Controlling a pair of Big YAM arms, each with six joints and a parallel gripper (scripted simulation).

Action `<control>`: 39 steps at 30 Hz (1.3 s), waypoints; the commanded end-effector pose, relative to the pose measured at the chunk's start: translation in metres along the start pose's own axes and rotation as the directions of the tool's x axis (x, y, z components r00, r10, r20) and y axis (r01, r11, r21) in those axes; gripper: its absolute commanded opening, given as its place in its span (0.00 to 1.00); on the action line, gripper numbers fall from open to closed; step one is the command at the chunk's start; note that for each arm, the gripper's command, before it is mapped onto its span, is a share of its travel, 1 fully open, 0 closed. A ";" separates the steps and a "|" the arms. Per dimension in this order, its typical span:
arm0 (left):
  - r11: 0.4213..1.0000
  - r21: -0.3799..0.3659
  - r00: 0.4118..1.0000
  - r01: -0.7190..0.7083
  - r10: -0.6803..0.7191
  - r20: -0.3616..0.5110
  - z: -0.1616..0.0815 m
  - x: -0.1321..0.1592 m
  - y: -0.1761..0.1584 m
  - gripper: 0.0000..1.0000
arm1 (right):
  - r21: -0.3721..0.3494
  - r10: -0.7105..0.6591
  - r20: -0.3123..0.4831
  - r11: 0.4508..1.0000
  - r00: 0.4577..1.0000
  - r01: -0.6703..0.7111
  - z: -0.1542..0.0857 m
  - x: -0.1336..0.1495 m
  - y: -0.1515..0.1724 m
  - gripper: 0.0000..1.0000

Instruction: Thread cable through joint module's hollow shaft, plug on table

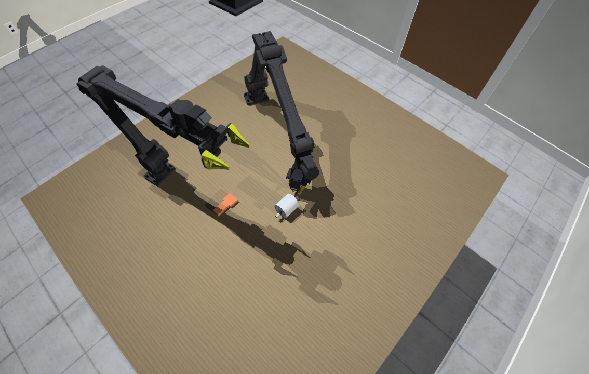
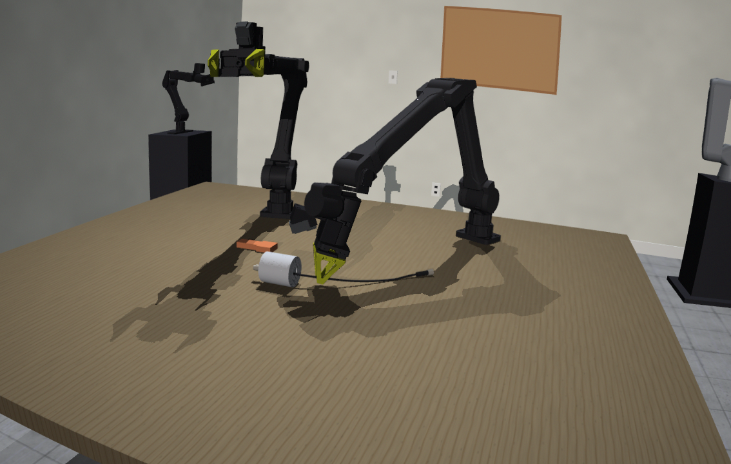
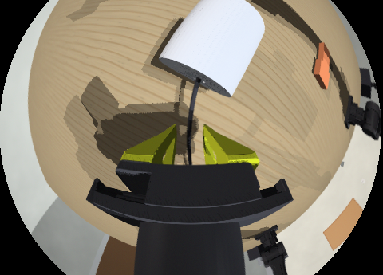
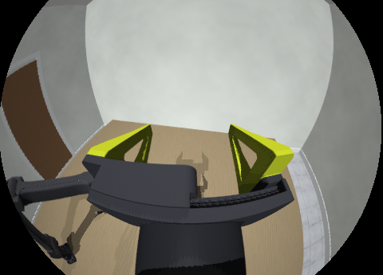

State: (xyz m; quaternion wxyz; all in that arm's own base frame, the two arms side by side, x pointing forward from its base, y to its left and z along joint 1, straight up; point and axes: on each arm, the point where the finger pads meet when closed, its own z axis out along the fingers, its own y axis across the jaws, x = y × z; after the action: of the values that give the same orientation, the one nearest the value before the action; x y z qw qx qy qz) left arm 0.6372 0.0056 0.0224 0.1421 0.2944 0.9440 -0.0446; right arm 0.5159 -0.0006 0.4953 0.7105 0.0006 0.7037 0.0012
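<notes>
White and cylindrical, the module [image 1: 287, 204] [image 2: 278, 269] [image 3: 217, 40] is sitting on the table [image 1: 250, 297] [image 2: 385, 375] [image 3: 100, 40] [image 4: 215, 147] in the top view, the plug [image 1: 277, 214] [image 2: 255, 267] poking out one end, an orange block [image 1: 227, 203] [image 2: 256, 245] [image 3: 322, 67] lying apart. In the exterior view, the cable [image 2: 376, 281] [image 3: 191, 115] is trailing from the other end, beneath the left gripper [image 1: 298, 191] [image 2: 321, 281] [image 3: 189, 129]. In the left wrist view, that gripper is standing partly open around the cable, gripping nothing. In the right wrist view, the right gripper [image 1: 239, 157] [image 2: 234, 63] [image 4: 190, 128] is hanging wide open.
</notes>
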 end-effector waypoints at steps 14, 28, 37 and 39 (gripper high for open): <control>0.999 -0.034 0.999 0.041 -0.040 0.028 -0.017 0.016 0.010 0.00 | 0.012 0.007 0.034 1.000 0.999 -0.007 0.002 -0.024 -0.006 0.96; 0.999 -0.016 0.999 0.035 -0.035 0.006 -0.013 0.018 0.000 0.00 | 0.012 0.007 0.034 1.000 0.999 -0.007 0.002 -0.024 -0.006 0.96; 0.999 -0.014 0.999 0.033 -0.033 0.005 -0.013 0.018 -0.002 0.00 | 0.012 0.007 0.034 1.000 0.999 -0.007 0.002 -0.024 -0.006 0.96; 1.000 -0.021 1.000 0.020 -0.020 0.018 -0.013 0.003 0.000 0.00 | 0.012 0.007 0.034 1.000 0.999 -0.007 0.002 -0.024 -0.006 0.96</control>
State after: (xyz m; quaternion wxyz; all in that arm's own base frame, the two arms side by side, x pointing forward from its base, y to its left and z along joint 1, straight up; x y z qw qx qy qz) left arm 0.6223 0.0172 0.0196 0.1433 0.2812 0.9479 -0.0426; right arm 0.5159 -0.0006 0.4953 0.7105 0.0006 0.7037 0.0012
